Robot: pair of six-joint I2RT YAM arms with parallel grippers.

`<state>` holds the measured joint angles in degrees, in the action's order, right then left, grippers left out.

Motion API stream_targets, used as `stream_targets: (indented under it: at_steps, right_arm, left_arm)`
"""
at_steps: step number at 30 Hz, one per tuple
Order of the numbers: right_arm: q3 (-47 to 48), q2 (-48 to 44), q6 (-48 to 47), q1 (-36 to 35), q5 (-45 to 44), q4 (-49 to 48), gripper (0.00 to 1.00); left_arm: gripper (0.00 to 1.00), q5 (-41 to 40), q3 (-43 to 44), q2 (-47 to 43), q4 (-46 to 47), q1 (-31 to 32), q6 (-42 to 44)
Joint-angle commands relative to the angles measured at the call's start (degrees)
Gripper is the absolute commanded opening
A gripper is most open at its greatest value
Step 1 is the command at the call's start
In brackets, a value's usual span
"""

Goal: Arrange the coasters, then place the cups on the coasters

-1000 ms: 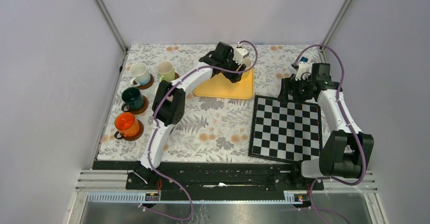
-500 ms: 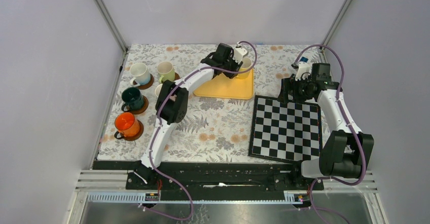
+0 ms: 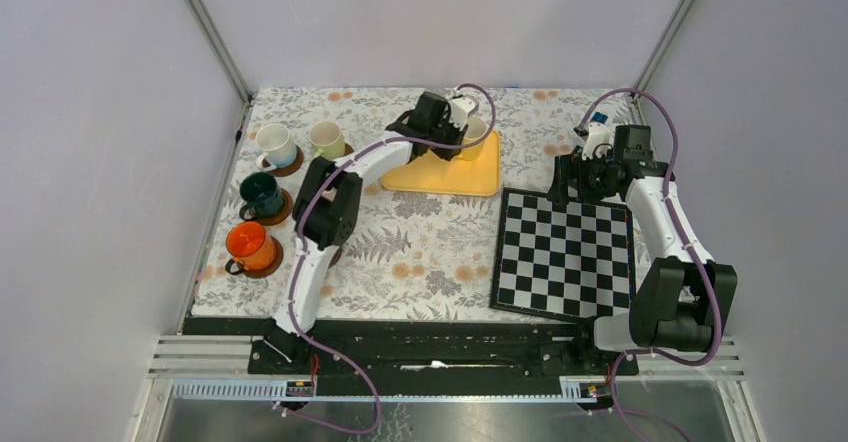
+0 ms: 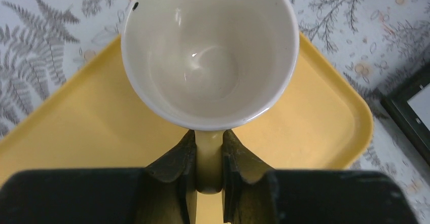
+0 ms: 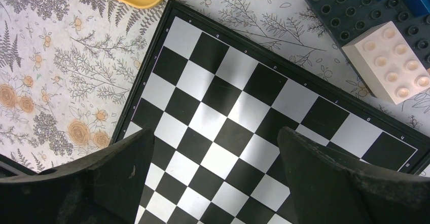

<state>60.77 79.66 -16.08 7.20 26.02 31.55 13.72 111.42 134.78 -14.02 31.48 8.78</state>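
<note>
1. Four cups (image 3: 262, 194) sit on coasters (image 3: 288, 168) down the left side. The yellow cup (image 4: 208, 57) is at the yellow tray (image 4: 314, 127), resting or just lifted, can't tell which.
2. Left gripper (image 4: 209, 169) is pinched almost closed on that cup's handle (image 4: 209, 150), one finger each side, looks centred.
3. I'd go straight up first so the base clears the tray rim.
4. Keep the mouth level and move slow, since a handle-only grip can let it swing.
5. A free coaster isn't visible; the arm may hide it.
6. Right gripper (image 5: 215, 143) hangs wide open over the chequered board (image 5: 243, 107), holding nothing.
</note>
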Motion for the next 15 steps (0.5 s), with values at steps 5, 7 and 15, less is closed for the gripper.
stream_targets:
  at_steps: [5,7,15]
  right_arm:
    - [0.0,-0.5,0.4,0.3,1.1,0.4,0.98]
    - [0.1,-0.4,0.6,0.3,1.4,0.4,0.98]
    - [0.3,-0.8,0.9,0.3,2.0,0.8,0.98]
  left_arm:
    - [0.0,6.8,-10.4,-15.7,12.2,-2.6,-5.6]
    - [0.0,7.2,-12.3,-17.5,13.1,-2.8,-5.8]
    - [0.0,10.6,-23.1,-29.5,13.6,-3.6,-5.4]
